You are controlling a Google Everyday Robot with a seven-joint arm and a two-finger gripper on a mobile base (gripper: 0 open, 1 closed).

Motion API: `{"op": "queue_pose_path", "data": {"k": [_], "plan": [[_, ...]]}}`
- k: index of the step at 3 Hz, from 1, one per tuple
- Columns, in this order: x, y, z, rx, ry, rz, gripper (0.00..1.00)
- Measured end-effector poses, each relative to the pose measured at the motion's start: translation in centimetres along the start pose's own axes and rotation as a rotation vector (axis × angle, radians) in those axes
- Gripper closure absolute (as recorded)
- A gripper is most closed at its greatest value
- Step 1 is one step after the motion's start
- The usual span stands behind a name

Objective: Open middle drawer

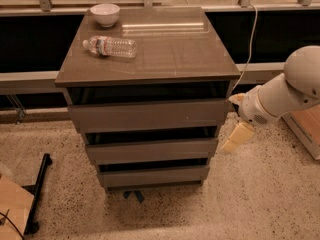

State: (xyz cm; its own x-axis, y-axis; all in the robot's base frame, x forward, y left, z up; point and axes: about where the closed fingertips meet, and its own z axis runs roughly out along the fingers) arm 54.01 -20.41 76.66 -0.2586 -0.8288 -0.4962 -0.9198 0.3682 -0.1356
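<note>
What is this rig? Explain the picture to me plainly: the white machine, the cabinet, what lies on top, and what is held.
The white shape at right is a robot arm. Its cream-coloured end effector hangs beside the cabinet's right edge, about level with the middle drawer, which looks closed. It holds nothing visible. There is one camera, looking down at the cabinet's front. On the cabinet top sit a white bowl and a plastic bottle on its side.
</note>
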Motion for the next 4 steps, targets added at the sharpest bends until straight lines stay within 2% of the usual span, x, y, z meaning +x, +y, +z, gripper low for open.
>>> {"op": "queue_pose_path", "data": {"k": [1,2,3,4], "plan": [[-0.2,0.8,2.1,-0.006,-0.03,0.016,0.0],[0.7,2.3,7.1,-0.053,-0.047,0.032,0.0],[2.5,3.4,13.7,-0.119,-0.087,0.08,0.0],[3.9,3.5,17.7,-0.149,-0.112,0.123,0.0]]}}
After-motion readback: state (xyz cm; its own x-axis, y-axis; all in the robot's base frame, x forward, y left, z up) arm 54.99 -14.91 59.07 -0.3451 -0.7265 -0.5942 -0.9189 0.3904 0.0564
